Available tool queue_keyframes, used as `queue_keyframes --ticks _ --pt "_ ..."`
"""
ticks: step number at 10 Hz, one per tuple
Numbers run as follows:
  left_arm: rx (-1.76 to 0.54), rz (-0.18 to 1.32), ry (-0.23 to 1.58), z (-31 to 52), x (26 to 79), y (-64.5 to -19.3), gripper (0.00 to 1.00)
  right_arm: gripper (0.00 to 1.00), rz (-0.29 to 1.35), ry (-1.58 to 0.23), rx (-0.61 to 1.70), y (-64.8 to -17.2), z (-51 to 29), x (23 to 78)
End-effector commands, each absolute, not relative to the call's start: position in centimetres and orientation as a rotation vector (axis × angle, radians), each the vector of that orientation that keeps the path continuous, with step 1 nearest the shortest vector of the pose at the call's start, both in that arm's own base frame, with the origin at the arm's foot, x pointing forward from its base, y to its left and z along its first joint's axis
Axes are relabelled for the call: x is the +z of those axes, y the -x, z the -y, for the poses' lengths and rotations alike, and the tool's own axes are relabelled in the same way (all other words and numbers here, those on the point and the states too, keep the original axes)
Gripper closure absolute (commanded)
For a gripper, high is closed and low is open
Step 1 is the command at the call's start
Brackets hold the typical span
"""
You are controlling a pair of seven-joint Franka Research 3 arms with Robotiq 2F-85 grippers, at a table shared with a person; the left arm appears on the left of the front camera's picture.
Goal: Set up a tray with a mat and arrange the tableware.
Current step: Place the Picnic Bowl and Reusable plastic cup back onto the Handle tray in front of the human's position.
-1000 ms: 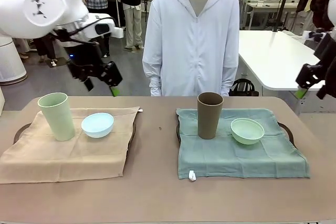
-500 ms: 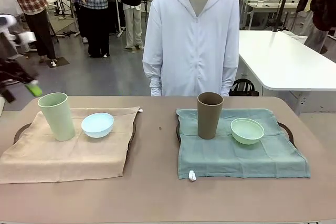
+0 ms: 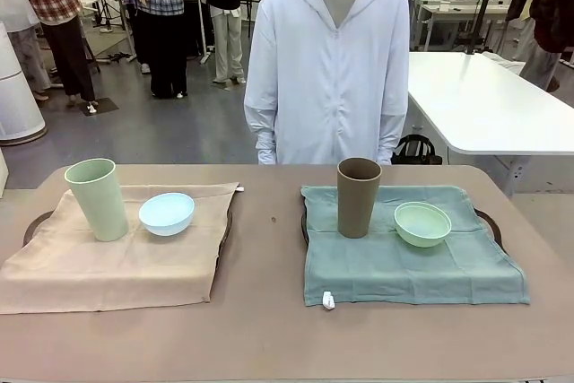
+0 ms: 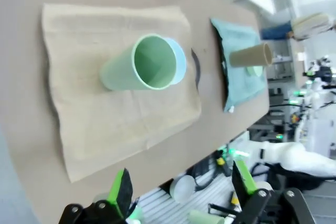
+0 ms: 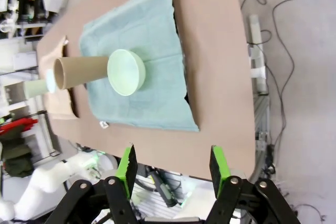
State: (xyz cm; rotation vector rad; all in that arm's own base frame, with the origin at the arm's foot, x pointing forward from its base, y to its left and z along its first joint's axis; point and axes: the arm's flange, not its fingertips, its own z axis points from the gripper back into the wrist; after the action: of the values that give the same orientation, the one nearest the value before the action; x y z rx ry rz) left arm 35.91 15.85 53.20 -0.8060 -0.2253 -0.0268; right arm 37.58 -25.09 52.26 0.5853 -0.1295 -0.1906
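On the left a beige mat point(image 3: 117, 262) covers a dark tray point(image 3: 226, 221); a pale green cup point(image 3: 97, 198) and a light blue bowl point(image 3: 167, 213) stand on it. On the right a teal mat point(image 3: 413, 262) covers another tray point(image 3: 489, 221), with a brown cup point(image 3: 358, 196) and a pale green bowl point(image 3: 422, 223). My left gripper point(image 4: 181, 187) hangs open high above the table's edge, past the beige mat point(image 4: 115, 108) and green cup point(image 4: 142, 66). My right gripper point(image 5: 172, 165) is open and empty, high beyond the table's side near the teal mat point(image 5: 142, 45) and green bowl point(image 5: 126, 72).
A person in a white jacket point(image 3: 327, 60) stands at the far side, arms down. A bare strip of brown table point(image 3: 265, 257) runs between the two trays. A small white tag point(image 3: 328, 300) hangs at the teal mat's front edge. A white table point(image 3: 475, 96) stands behind on the right.
My left arm has swung out of the front view to the left, and my right arm has left it on the right. Cups, bowls and mats have not moved.
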Motion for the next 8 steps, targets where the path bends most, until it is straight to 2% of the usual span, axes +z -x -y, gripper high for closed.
queue_keyframes --ticks 1,2,4,6,7,8 --pt "-0.026 0.205 0.74 -14.1 54.0 -36.5 0.0 0.28 0.122 -0.521 -0.245 -38.3 25.6 52.0" --pt "-0.026 0.205 0.74 -14.1 54.0 -36.5 0.0 0.28 0.13 -0.585 -0.191 -37.6 25.1 52.3" --pt "-0.032 0.218 0.79 -15.4 53.3 -36.2 0.0 0.28 0.129 -0.579 -0.208 -37.5 25.7 52.1" --pt "-0.027 0.16 1.039 -20.5 53.8 -38.4 0.0 0.28 0.107 -0.859 -0.16 -36.3 29.6 51.9" --pt "-0.057 0.104 1.204 -24.9 53.9 -38.4 0.0 0.28 0.112 -0.99 -0.165 -34.9 32.7 51.6" --pt "-0.022 0.071 1.282 -28.9 52.6 -37.7 0.0 0.28 0.11 -1.089 -0.16 -33.2 36.0 50.9"
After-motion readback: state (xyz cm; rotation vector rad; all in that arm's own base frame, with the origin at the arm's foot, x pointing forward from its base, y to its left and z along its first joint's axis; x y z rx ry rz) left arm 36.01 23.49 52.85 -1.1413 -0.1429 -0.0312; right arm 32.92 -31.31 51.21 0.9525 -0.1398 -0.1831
